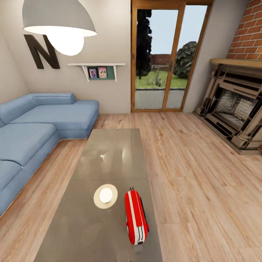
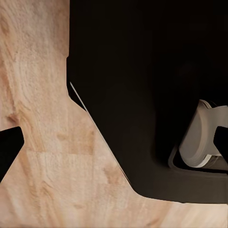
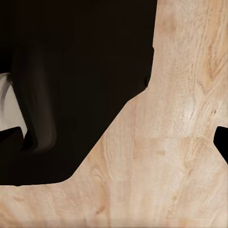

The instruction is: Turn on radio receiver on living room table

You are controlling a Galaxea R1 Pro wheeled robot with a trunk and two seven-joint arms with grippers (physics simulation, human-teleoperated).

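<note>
Here, the red radio receiver (image 1: 136,217) lies on its side on the table (image 1: 109,153), close to the near end and by the right edge. Its white trim band runs along its length. Just beside it, toward the middle of the table, sits a round cream disc (image 1: 105,196). The two do not touch. The rest of the glossy grey-brown top stretches away toward the far end.

The light wood plank floor (image 1: 196,174) lies all around the table. Off the table's left edge stands the blue sectional sofa (image 1: 40,127), bending around the corner of the living room. Off the right edge, well apart, is the fireplace (image 1: 233,109) with red bricks (image 1: 249,32) above it.

On the far wall are the wood-framed glass doors (image 1: 169,58), with grass and trees outside. Left of the doors hangs a small white shelf (image 1: 97,66) with two photos (image 1: 97,72). A big dark letter N (image 1: 42,51) is on the wall too. A grey hanging lamp (image 1: 58,22) glows up high.

In the left wrist view, dark tips of the left gripper (image 2: 114,142) show at both edges, far apart, over the plank floor and a dark robot part (image 2: 142,71). In the right wrist view, the right gripper (image 3: 118,142) looks the same, tips spread wide, with nothing between them.
</note>
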